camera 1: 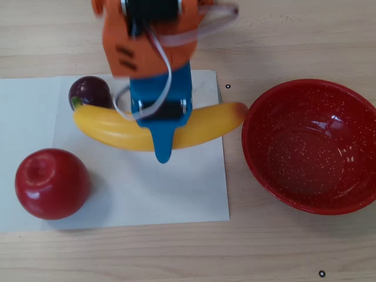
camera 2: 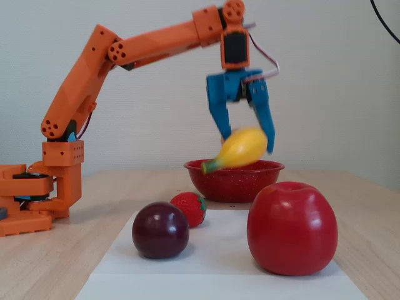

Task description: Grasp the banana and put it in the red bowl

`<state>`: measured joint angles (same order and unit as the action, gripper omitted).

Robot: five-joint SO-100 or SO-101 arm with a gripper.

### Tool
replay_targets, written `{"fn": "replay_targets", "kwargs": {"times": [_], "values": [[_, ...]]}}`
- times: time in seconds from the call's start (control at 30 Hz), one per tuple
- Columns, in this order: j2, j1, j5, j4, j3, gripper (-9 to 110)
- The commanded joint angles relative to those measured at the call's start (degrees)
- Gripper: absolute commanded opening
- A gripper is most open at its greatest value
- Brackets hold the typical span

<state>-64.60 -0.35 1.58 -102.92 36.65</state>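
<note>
1. Nearest the camera in the fixed view, a large glossy red apple (camera 2: 292, 229) sits on the front right of a white sheet of paper (camera 2: 212, 265); in the overhead view the apple (camera 1: 51, 183) is at the sheet's lower left.
2. Left of it in the fixed view sits a round dark purple plum (camera 2: 160, 230), also on the paper (camera 1: 170, 188). In the overhead view the plum (camera 1: 88, 91) is near the sheet's top edge, partly covered by the fruit held above it.
3. Just behind the plum in the fixed view, a small red strawberry with a green top (camera 2: 188, 208) lies on the paper.
4. The blue two-finger gripper (camera 2: 246, 140) hangs from the orange arm (camera 2: 94, 81), well above the table, its fingers pinching the long curved glossy yellow plastic banana (camera 2: 240, 148) around its middle.
5. The banana is in the air, clear of the paper, tilted with its green stem end lowest, to the left in the fixed view. In the overhead view the banana (camera 1: 111, 126) stretches left to right under the gripper (camera 1: 162, 144), its orange-red end close to the bowl's left rim.
6. Farthest back in the fixed view, the large round red enamel bowl with white speckles (camera 2: 247, 181) rests on the light wooden table (camera 2: 50, 262). In the overhead view the bowl (camera 1: 311, 147) sits right of the paper, with nothing in it.
</note>
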Motion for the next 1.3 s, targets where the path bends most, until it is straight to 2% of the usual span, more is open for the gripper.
{"fn": "replay_targets", "kwargs": {"times": [0.0,0.33,0.7,0.93,1.27], "values": [[-12.66,-0.35,0.79,-8.09,-7.56,0],[-20.39,4.04,1.67,-8.09,-4.13,0],[-25.05,21.01,7.21,-3.34,1.58,0],[-25.31,30.41,10.46,4.83,8.26,0],[-20.48,36.3,10.55,19.07,15.91,0]]}}
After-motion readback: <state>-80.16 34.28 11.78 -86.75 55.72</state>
